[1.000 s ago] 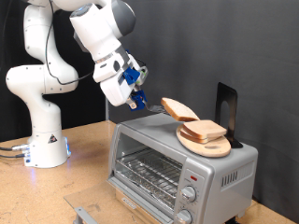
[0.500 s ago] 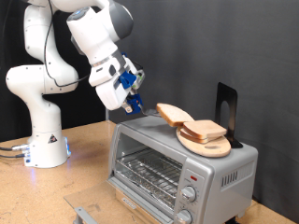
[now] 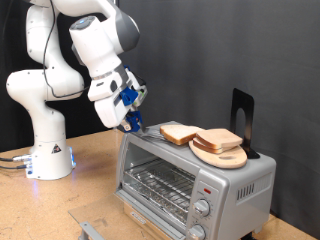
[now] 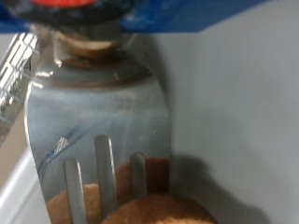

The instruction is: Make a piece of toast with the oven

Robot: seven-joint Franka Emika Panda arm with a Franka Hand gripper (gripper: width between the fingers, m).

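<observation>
My gripper (image 3: 130, 110) hangs over the oven's end at the exterior view's left and is shut on the handle of a metal spatula (image 3: 150, 127). A piece of toast (image 3: 178, 133), tan with a brown crust, lies nearly flat on the spatula's blade, just above the top of the silver oven (image 3: 165, 150). In the wrist view the slotted spatula (image 4: 98, 112) reaches from the hand under the toast (image 4: 140, 201). Two more slices lie stacked on a round wooden board (image 3: 228, 158) on the oven top.
A black upright stand (image 3: 241, 112) sits behind the board on the oven. The oven's two knobs (image 3: 203, 208) face the exterior view's bottom left. The arm's white base (image 3: 48, 155) stands on the wooden table at the left. A grey metal piece (image 3: 90, 229) lies at the bottom.
My gripper has moved down and to the exterior view's left with the spatula. The toast on it has come down from a raised, tilted pose to nearly flat over the oven top.
</observation>
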